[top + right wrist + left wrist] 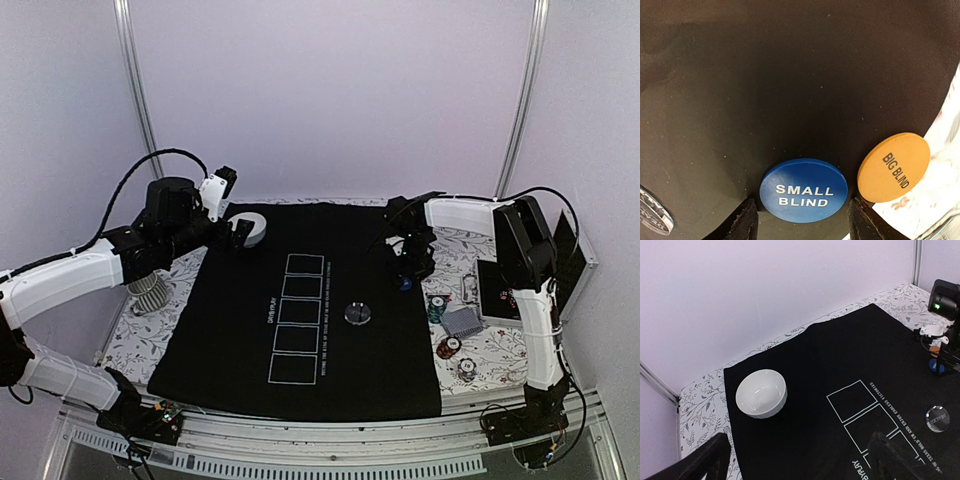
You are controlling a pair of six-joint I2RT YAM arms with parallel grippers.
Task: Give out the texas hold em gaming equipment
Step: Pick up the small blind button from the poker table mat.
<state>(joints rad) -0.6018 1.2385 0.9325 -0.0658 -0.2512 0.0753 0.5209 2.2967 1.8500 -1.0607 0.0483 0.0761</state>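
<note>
In the right wrist view a blue disc (804, 190) marked SMALL BLIND lies flat on the black mat (790, 75). An orange BIG BLIND disc (893, 167) lies just to its right at the mat's edge. My right gripper (802, 225) is open and its fingertips (742, 222) straddle the blue disc with small gaps on both sides. In the top view this gripper (412, 268) is at the mat's right edge. My left gripper (240, 232) is open and empty, hovering by the white bowl (761, 393). A clear-topped round button (357, 313) lies mid-mat.
Off the mat on the right stand a teal chip stack (436, 308), a red one (450, 348) and a dark one (467, 370), beside grey-backed cards (462, 320) and a black box (497, 290). Five white rectangles (295, 318) run down the mat's middle.
</note>
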